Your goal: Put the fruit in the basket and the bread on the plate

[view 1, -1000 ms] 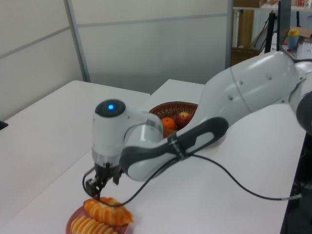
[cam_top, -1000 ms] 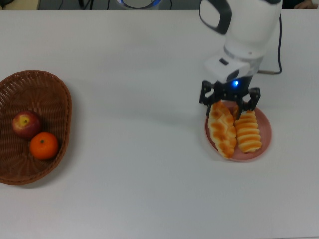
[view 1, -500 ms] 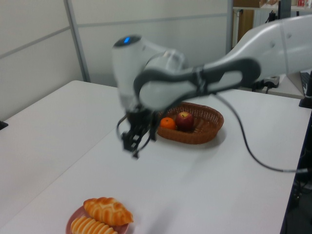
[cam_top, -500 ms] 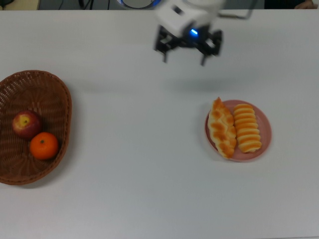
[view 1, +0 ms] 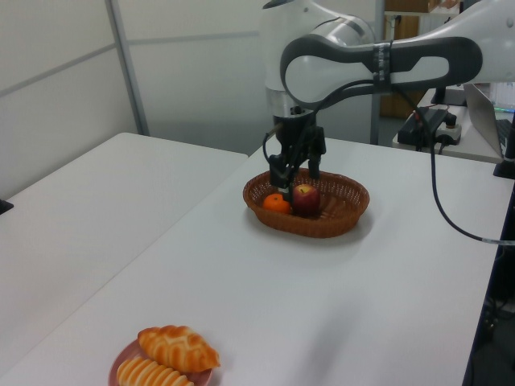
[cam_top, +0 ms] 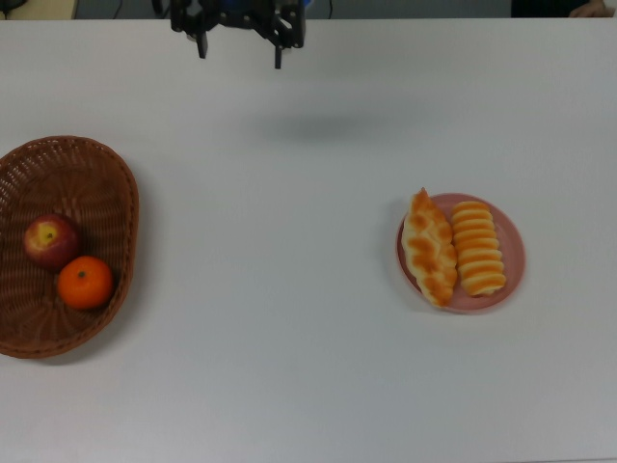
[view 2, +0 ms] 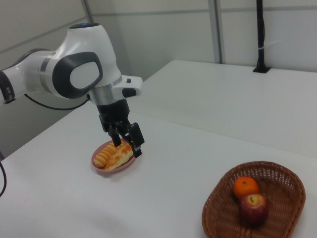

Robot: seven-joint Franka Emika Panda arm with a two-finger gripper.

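Looks like an office or lab room. Big plain white tables point(view 1: 96, 209) pushed together, grey partition wall panels point(view 1: 241, 64) with metal uprights behind them, and past the tabletop's far edge in the left view there's a laptop point(view 1: 489, 100) and a power strip point(view 1: 434, 122) with cables.

The basket point(cam_top: 67, 183) is rough woven wicker. The plate point(cam_top: 511, 246) looks smooth and matt. The bread point(cam_top: 431, 248) has a glazed, slightly shiny crust. The desk point(cam_top: 289, 338) is smooth and matt, and the arm point(view 2: 79, 74) is glossy white plastic.
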